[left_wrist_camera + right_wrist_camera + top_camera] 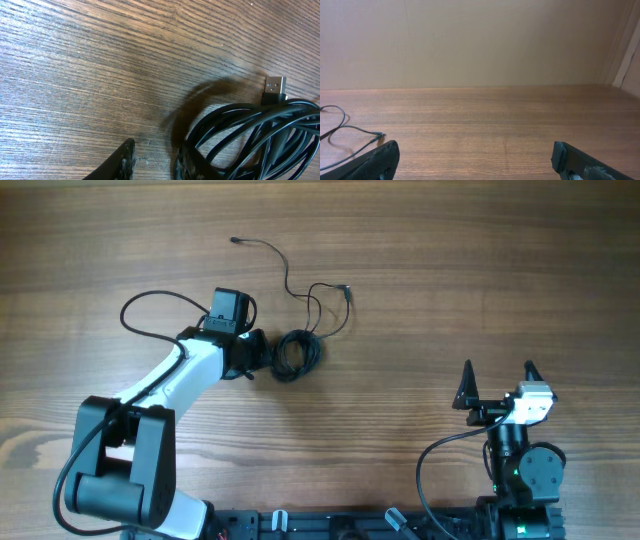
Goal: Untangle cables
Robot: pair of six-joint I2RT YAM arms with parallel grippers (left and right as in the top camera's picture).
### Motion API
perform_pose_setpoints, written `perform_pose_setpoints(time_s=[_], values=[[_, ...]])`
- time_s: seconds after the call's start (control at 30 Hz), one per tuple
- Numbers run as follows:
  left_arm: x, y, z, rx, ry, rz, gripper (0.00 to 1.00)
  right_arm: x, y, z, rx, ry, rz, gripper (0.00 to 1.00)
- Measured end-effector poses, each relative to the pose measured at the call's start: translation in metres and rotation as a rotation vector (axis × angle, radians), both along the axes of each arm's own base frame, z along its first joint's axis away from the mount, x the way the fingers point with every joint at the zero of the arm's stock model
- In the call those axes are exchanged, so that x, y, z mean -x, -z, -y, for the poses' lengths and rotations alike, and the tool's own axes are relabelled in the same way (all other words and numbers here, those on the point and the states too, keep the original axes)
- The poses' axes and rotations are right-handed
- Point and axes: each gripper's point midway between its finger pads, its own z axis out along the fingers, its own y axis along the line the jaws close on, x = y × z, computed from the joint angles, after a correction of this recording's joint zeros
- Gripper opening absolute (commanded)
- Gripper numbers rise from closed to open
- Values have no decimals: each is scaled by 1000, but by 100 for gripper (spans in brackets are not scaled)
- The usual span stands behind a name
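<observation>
Left gripper (156, 152) is seen partly spread, with bare counter (75, 75) between its fingers. It is set against the coiled bundle of cables (295, 352) at mid-counter. A loose cord (300, 285) trails off beyond the bundle. Right gripper (498, 372) is held wide apart, well away. Step judged early: no grip made yet. Next, one strand should be pinched and drawn out.

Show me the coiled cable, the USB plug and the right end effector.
Coiled cable (260, 112), left wrist view, upper strands of the loop.
USB plug (274, 86), left wrist view, its metal tip.
Right end effector (498, 372), overhead view, midway between its fingertips.
</observation>
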Motion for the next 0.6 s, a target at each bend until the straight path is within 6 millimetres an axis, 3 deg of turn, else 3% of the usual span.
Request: perform_pose_setpoints(time_s=[0.6], values=[[4,2,-1,-4,0,-18,35,0,0,0,0,0,0,100]])
